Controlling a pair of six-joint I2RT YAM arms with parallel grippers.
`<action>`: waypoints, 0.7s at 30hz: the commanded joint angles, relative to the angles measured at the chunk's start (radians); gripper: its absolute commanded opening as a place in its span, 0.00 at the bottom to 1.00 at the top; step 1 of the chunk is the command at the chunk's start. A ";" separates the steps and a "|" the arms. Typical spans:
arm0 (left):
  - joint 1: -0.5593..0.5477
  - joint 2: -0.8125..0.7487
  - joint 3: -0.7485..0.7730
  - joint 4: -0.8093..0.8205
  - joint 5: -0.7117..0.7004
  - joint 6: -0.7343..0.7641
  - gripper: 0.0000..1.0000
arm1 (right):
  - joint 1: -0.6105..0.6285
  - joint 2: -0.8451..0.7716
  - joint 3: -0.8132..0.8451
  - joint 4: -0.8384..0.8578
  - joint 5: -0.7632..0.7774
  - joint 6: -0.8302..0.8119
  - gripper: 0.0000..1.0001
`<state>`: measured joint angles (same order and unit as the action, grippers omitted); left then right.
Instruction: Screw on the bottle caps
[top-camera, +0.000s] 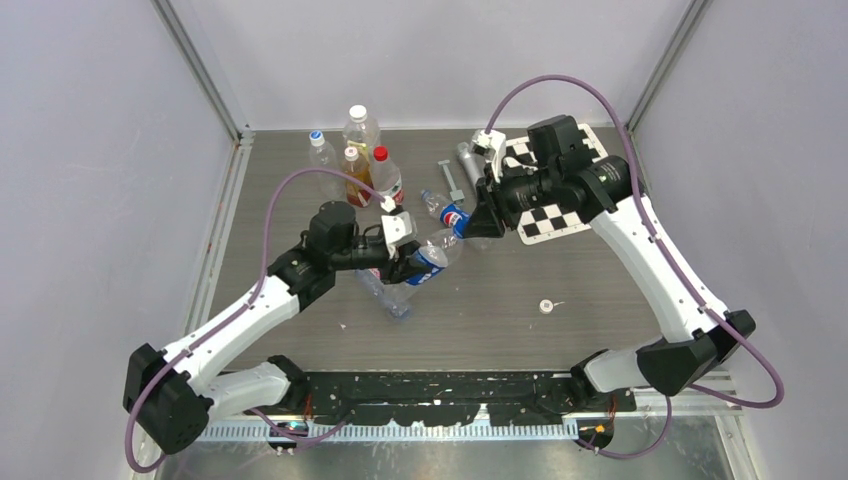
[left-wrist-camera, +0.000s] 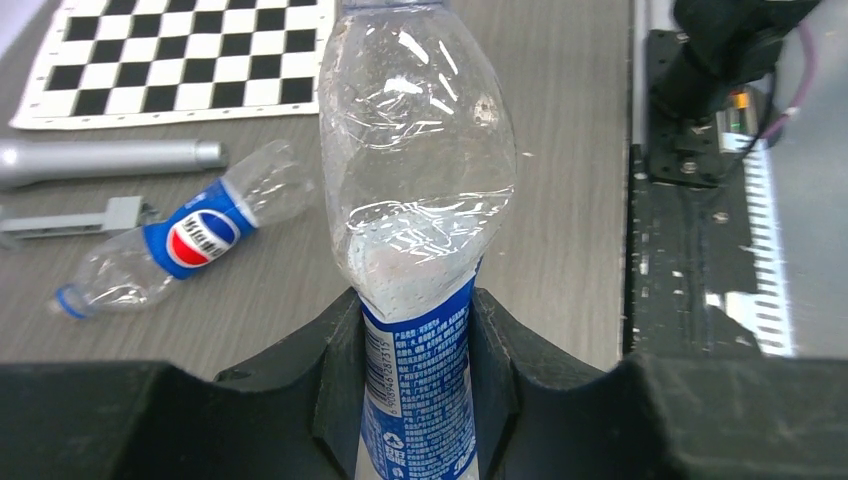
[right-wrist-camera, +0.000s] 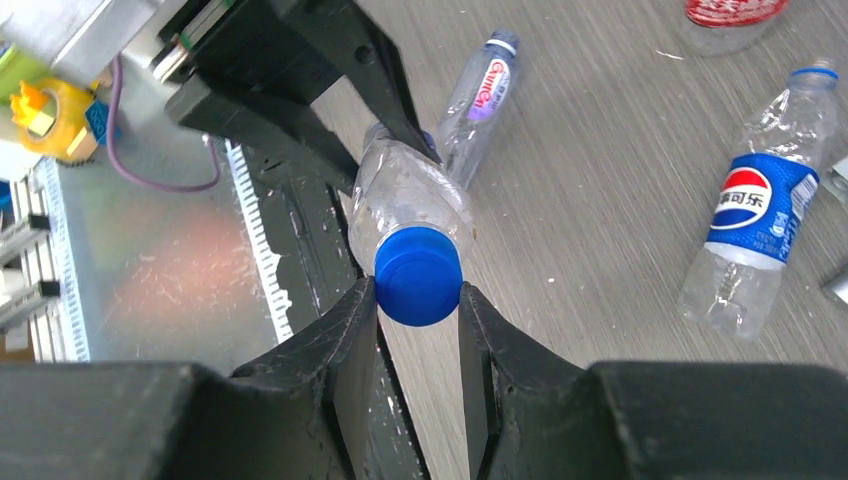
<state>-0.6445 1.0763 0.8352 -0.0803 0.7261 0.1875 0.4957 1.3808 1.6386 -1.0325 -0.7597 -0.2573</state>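
Note:
My left gripper (top-camera: 408, 260) (left-wrist-camera: 415, 330) is shut on the blue label of a clear bottle (top-camera: 432, 253) (left-wrist-camera: 418, 190) and holds it off the table, mouth toward the right arm. My right gripper (top-camera: 472, 228) (right-wrist-camera: 418, 300) is shut on a blue cap (right-wrist-camera: 418, 275) that sits at this bottle's mouth (right-wrist-camera: 405, 200). A Pepsi-style bottle (top-camera: 447, 213) (left-wrist-camera: 190, 238) (right-wrist-camera: 758, 215) lies on the table just beyond. A nearly plain bottle (top-camera: 385, 293) (right-wrist-camera: 482, 90) lies under the held one. A white cap (top-camera: 546, 306) lies on the table to the right.
Four upright bottles stand at the back left, among them an amber-liquid one (top-camera: 352, 176) and a red-capped one (top-camera: 385, 176). A checkerboard sheet (top-camera: 560, 210) (left-wrist-camera: 180, 60) and a silver cylinder (left-wrist-camera: 100, 160) lie at the back right. Walls close the sides.

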 joint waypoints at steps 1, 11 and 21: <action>-0.068 -0.004 0.059 0.140 -0.232 0.101 0.00 | 0.022 0.030 -0.016 0.063 0.095 0.192 0.00; -0.346 0.063 -0.045 0.466 -0.815 0.536 0.00 | 0.017 0.056 -0.195 0.280 0.379 1.065 0.01; -0.385 0.054 -0.039 0.342 -0.911 0.558 0.00 | 0.014 -0.044 -0.204 0.385 0.418 0.968 0.16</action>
<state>-1.0130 1.2072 0.7116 0.1471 -0.2897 0.7200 0.4835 1.3937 1.3708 -0.7792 -0.3336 0.7883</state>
